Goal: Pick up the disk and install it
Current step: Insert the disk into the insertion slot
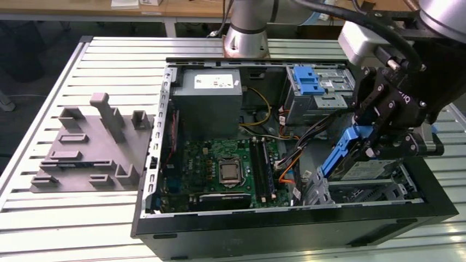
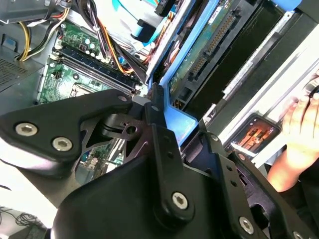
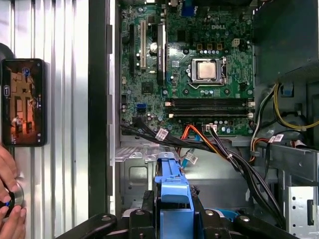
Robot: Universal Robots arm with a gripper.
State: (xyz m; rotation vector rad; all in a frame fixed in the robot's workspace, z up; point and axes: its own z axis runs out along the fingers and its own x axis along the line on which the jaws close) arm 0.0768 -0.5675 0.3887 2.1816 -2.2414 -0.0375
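The gripper's black links and screws lie closest to the lens in both wrist views. The gripper [image 3: 173, 211] has its jaws closed on the disk [image 3: 172, 185], whose blue bracket stands up between them. In the second wrist view the gripper [image 2: 164, 127] pinches the same blue edge, and the disk [image 2: 194, 62] runs away from the jaws, with its connector row and dark underside showing.

In the exterior view the gripper [image 1: 384, 143] hangs over the corner of the open computer case [image 1: 291, 226] at the exterior view's right. The disk [image 1: 348, 158] sits in its grasp, tilted on edge, with the blue bracket facing the motherboard [image 1: 226, 169] and the label face turned toward the exterior camera. The lower end of the disk is right at the bay's rim. I cannot tell whether it touches.

Black, orange and blue cables [image 3: 219, 149] run between the motherboard and the bay. Farther back in the case stand the grey power box [image 1: 211, 95] and a blue latch on a metal cage [image 1: 315, 82].

On the slatted table [image 1: 73, 224], right beside the case, rests a grey moulded fixture [image 1: 91, 147]. A phone [image 3: 23, 102] lies on the table beside the case, and a person's hand [image 3: 10, 209] is near it.
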